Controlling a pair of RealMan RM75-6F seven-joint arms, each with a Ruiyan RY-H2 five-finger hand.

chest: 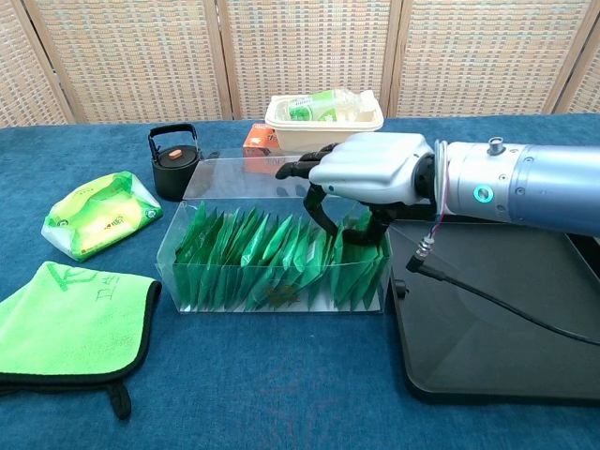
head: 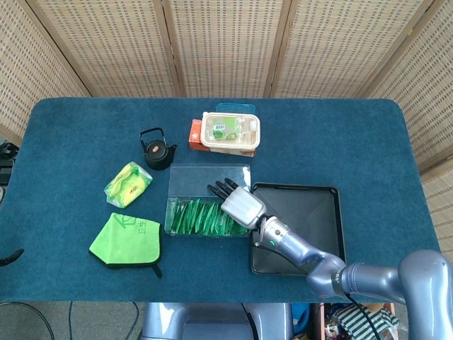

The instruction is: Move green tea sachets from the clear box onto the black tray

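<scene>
Now the right hand point(chest: 370, 173) is lowered into the clear box point(chest: 277, 253), thumb and finger apparently pinching a green tea sachet point(chest: 361, 246) for lifting.

We see a blue-clothed table point(head: 340, 142) bearing a clear box point(chest: 272, 272), black tray point(head: 325, 234), black teapot point(head: 156, 149), green cloth point(head: 127, 241), green packet point(head: 127, 183), orange carton point(head: 195, 134) and food container point(head: 230, 132)
</scene>
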